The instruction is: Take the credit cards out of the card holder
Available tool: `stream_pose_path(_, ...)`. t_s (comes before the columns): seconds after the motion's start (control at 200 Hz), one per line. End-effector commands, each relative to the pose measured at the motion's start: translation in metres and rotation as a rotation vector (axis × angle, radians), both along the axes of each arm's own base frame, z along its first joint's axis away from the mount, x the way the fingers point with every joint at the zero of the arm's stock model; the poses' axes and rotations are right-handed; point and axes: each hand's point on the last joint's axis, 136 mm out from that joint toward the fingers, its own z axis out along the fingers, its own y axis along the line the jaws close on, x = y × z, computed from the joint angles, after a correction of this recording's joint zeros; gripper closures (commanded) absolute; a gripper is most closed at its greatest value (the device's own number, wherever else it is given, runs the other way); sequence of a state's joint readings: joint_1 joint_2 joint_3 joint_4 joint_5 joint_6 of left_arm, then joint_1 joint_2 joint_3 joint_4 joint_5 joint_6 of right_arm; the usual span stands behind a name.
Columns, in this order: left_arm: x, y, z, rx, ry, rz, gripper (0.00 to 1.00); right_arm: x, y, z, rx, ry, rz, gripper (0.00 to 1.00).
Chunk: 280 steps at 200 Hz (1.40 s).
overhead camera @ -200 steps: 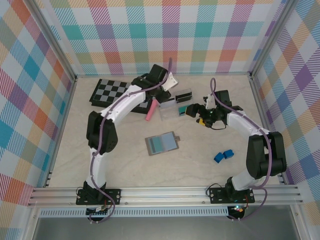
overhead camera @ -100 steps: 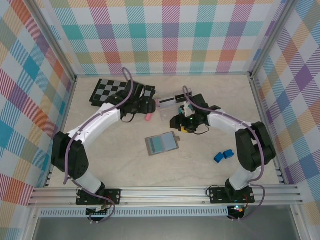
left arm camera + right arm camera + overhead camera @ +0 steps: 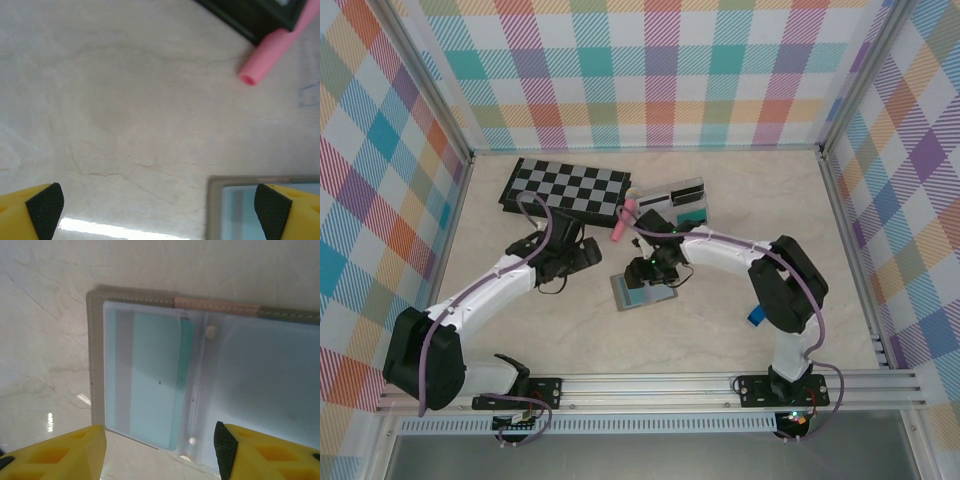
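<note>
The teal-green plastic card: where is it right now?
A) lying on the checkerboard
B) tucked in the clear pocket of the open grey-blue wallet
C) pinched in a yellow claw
B: the right wrist view shows the teal-green plastic card sitting under the clear sleeve of the open grey-blue wallet, while the right claw above it is open and holds nothing.

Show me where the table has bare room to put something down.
Bare tabletop lies between the card holder and the near rail, and between the right arm and the right wall. Crowded at centre-back: checkerboard, pink tube, clear box, left gripper and right gripper.
</note>
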<state>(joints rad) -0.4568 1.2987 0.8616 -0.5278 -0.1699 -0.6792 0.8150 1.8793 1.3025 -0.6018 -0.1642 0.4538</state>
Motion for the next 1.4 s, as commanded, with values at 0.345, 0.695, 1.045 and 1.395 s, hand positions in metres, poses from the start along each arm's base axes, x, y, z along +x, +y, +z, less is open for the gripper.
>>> stream_pose_path(0.345, -0.017, 0.019, -0.014, -0.079, 0.017, 0.136, 0.00, -0.011, -0.018, -0.032, -0.338, -0.046, 0.098, 0.32)
stream_pose_path(0.695, -0.012, -0.010, -0.016, -0.216, 0.018, 0.013, 0.01, -0.013, -0.026, -0.049, -0.362, -0.001, 0.063, 0.39)
stream_pose_path(1.045, -0.013, -0.056, -0.017, -0.472, 0.064, -0.075, 0.24, -0.013, -0.030, -0.053, -0.246, 0.089, -0.019, 0.46)
stream_pose_path(1.395, -0.018, -0.095, -0.028, -0.601, 0.124, -0.110, 0.52, -0.009, -0.048, -0.066, -0.339, 0.087, -0.056, 0.50)
